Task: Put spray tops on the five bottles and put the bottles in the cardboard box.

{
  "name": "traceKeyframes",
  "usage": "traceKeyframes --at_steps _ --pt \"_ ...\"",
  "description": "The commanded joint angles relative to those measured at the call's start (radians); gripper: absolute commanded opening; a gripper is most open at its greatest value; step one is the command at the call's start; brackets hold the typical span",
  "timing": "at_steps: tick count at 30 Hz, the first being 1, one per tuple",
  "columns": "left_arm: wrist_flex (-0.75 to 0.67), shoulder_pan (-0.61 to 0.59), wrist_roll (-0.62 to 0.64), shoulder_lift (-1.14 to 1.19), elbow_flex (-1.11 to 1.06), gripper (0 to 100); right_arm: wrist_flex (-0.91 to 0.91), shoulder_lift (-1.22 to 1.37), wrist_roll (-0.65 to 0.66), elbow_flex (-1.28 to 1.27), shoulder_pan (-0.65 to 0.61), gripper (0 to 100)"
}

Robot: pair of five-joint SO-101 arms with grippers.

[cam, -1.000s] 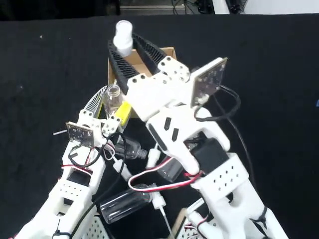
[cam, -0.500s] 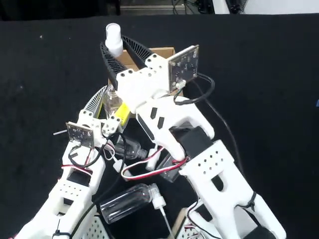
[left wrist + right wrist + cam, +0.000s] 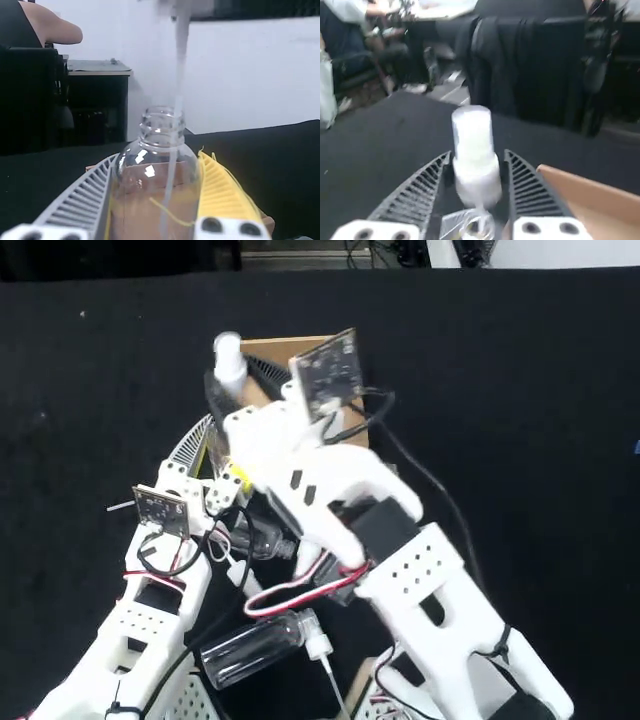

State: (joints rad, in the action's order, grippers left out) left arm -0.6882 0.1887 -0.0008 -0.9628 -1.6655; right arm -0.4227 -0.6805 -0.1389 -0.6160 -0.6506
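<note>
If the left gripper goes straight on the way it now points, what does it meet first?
Most likely the cardboard box: its wall shows just behind the bottle that the left gripper holds. The gap between them is hard to judge.

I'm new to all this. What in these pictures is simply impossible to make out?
- Inside of the cardboard box: high view, the right arm covers most of it, hiding any bottles there.
- Spray top: left wrist view, its head is blurred and cut by the top edge.
- Bottles on the table: high view, the right arm overlaps them, so their number is unclear.
</note>
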Motion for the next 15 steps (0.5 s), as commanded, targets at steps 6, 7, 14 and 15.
traceKeyframes --at_steps 6,7,14,15 --pt "-0.028 -0.012 -0.012 -0.02 -0.024 5 -0.08 -0.194 0.003 0.027 -0.017 14.9" --pt "-0.028 -0.012 -0.014 -0.02 -0.024 5 -0.087 -0.217 0.003 0.031 0.018 14.9" --pt "-0.028 -0.012 -0.014 -0.02 -0.024 5 -0.339 -0.226 -0.005 0.051 0.445 14.8" --pt "-0.028 -0.012 -0.014 -0.02 -0.024 5 -0.364 -0.191 -0.005 0.047 0.485 14.8"
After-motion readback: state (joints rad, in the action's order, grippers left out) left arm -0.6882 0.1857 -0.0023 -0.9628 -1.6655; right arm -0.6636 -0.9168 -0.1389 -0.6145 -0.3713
